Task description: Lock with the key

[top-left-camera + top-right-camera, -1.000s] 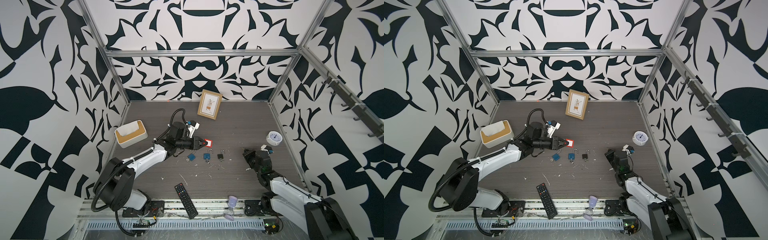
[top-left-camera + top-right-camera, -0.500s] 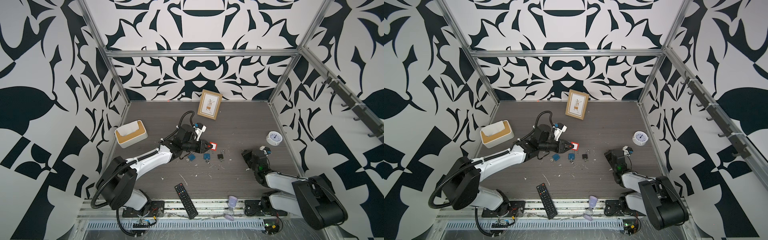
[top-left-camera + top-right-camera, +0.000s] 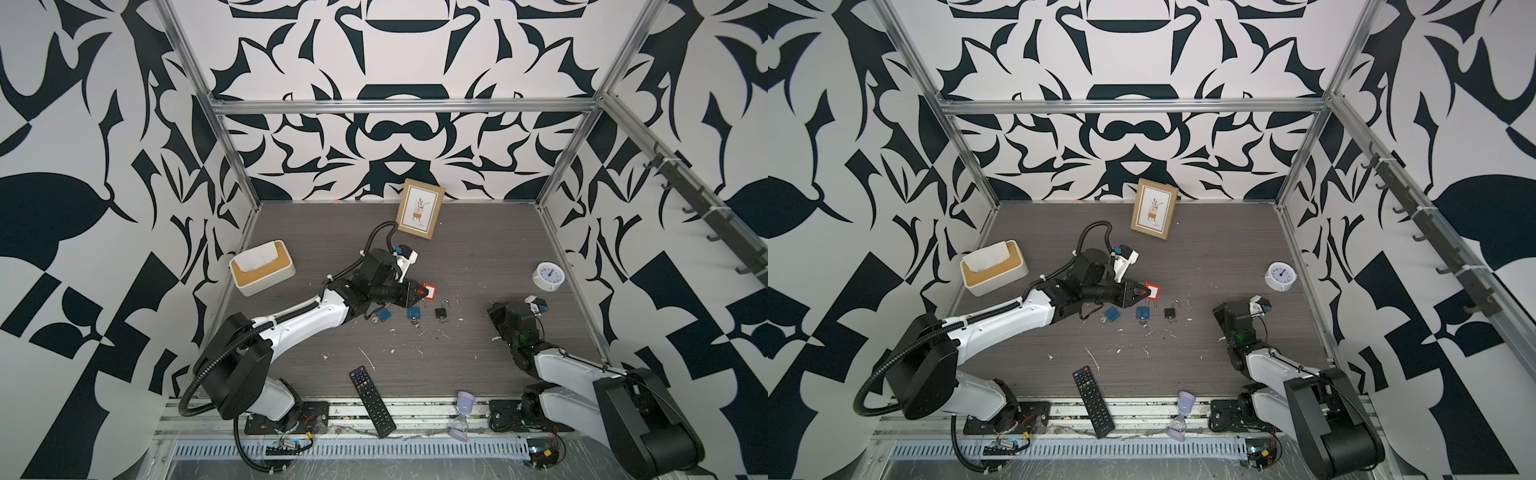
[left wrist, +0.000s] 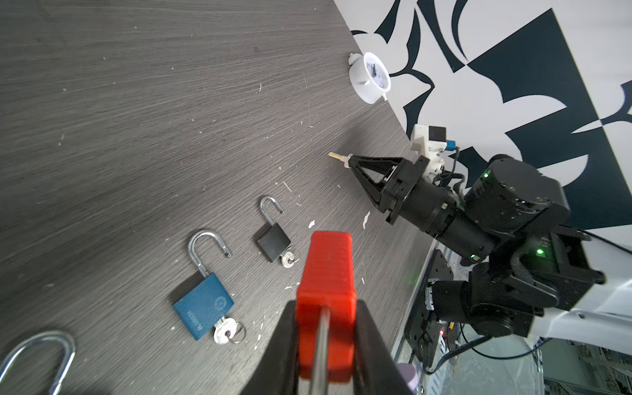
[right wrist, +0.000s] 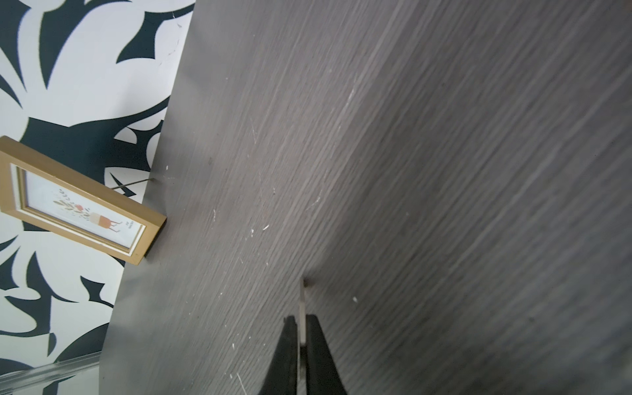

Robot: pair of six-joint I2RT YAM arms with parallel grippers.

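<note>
My left gripper (image 3: 420, 292) (image 4: 326, 307) is shut on a red padlock (image 3: 429, 291) (image 3: 1153, 292) (image 4: 328, 270), held above the table's middle with its body pointing right. My right gripper (image 3: 492, 308) (image 3: 1216, 309) (image 4: 350, 160) (image 5: 301, 319) is low on the right, pointing left, shut on a thin brass key (image 4: 337, 156) (image 5: 302, 297) whose blade sticks out past the tips. A wide gap lies between key and red padlock.
Below the left gripper lie open padlocks with keys in them: two blue (image 3: 413, 312) (image 3: 384, 314) and one black (image 3: 441, 311). Around stand a white clock (image 3: 548, 275), picture frame (image 3: 419, 214), tissue box (image 3: 262, 266), remote (image 3: 371, 395) and hourglass (image 3: 463, 415).
My left gripper has carried the red padlock a little to the right. The right arm has changed its pose while its gripper stayed in about the same place with the key.
</note>
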